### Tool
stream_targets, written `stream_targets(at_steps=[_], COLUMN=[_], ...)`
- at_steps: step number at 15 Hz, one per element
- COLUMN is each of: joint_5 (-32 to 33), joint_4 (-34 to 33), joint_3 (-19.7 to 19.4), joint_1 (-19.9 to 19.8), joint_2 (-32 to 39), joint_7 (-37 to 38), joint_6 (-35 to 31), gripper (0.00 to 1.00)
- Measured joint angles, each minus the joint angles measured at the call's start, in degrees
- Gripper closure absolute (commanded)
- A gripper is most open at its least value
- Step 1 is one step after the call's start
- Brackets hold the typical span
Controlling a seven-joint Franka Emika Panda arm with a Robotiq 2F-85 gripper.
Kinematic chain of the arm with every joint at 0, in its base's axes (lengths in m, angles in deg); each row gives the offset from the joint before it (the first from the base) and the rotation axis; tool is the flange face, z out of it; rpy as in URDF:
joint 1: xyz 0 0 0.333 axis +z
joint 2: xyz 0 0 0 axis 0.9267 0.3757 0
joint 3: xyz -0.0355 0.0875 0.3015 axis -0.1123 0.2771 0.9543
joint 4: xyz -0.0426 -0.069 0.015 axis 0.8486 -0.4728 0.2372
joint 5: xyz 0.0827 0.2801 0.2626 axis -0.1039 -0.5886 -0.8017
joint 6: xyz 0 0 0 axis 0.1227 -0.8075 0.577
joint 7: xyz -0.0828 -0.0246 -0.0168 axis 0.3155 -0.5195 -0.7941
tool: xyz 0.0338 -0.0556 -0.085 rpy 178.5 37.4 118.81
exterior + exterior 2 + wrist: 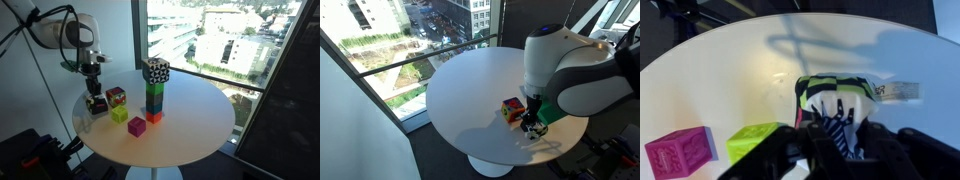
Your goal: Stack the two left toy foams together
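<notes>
The dark patterned foam cube point(97, 104) sits at the left of the round white table point(190, 125). My gripper point(95, 95) is down over it with a finger on each side. In the wrist view its pale face with dark marks point(835, 128) fills the space between the fingers, which look closed on it. The red and green patterned cube point(116, 97) stands right beside it. It also shows in the other exterior view point(510, 108).
A plain yellow-green cube point(119, 113) point(755, 140) and a magenta cube point(680, 152) lie near the table's front. A tall cube tower with a black-and-white spotted top point(155, 72) stands mid-table. Windows lie beyond the table.
</notes>
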Motion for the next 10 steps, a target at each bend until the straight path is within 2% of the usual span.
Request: stream_targets(at_steps=[10], joint_5=[0.0], joint_4=[-3.9], joint_3=[0.0], joint_1=[-1.0], joint_2=[-4.1], joint_7=[-0.3], joint_6=[6.6], gripper=[0.92])
